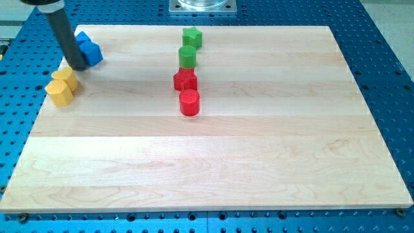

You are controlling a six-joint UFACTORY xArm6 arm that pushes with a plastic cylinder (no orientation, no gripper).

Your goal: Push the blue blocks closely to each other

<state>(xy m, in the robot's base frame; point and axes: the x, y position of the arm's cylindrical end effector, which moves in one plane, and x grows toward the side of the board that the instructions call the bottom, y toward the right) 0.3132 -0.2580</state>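
Two blue blocks sit touching each other at the board's upper left: one blue block (93,53) in front, and a second blue block (82,39) just behind it, partly hidden by my rod. The shapes are hard to make out. My dark rod comes down from the view's top left, and my tip (77,66) rests on the board against the left lower side of the front blue block, just above the yellow blocks.
Two yellow blocks (65,76) (60,92) lie close together at the left edge. In the middle top, a green star (191,37), a green cylinder (187,57), a red star (185,80) and a red cylinder (189,102) form a column. The wooden board (213,162) lies on a blue perforated table.
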